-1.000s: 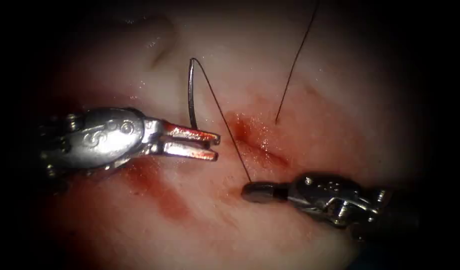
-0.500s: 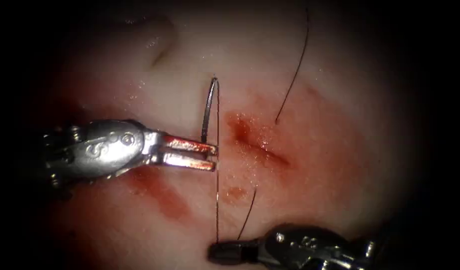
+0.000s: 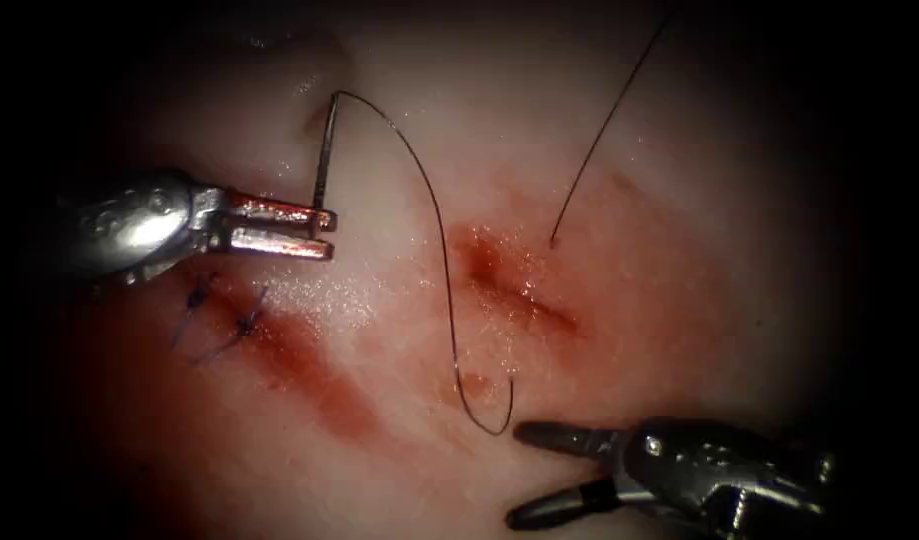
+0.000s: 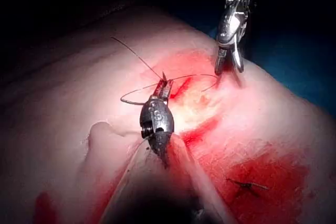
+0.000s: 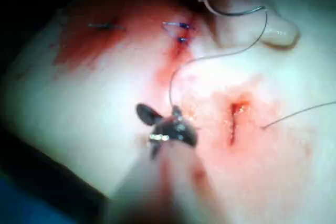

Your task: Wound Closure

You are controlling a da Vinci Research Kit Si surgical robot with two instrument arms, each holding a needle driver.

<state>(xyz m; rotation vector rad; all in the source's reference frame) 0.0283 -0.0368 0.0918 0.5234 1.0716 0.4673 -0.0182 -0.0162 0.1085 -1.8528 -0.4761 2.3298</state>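
My left tool [image 3: 331,232] is left of the cut [image 3: 519,292], shut on the curved needle [image 3: 325,150]. The needle is clear of the tissue and stands up from the jaws, with its thread end on top. The thread [image 3: 441,240] arcs down from there into a slack loop and enters the tissue below the cut. A second strand [image 3: 599,130] rises from the cut's right side. My right tool [image 3: 516,475] is below the cut, open and holding nothing. In the left wrist view the left tool [image 4: 164,88] faces the right tool [image 4: 229,70]. The right tool [image 5: 157,116] is also in its own wrist view.
Two earlier knotted stitches [image 3: 244,322] with short purple ends lie on the tissue just below the left tool. Red fluid [image 3: 319,385] streaks the tissue [image 3: 679,250] left of the cut and around it. A raised fold of tissue [image 3: 309,60] lies above the needle.
My left tool has moved left and up with the needle. My right tool has opened and let go of the thread, which now hangs in a slack loop.
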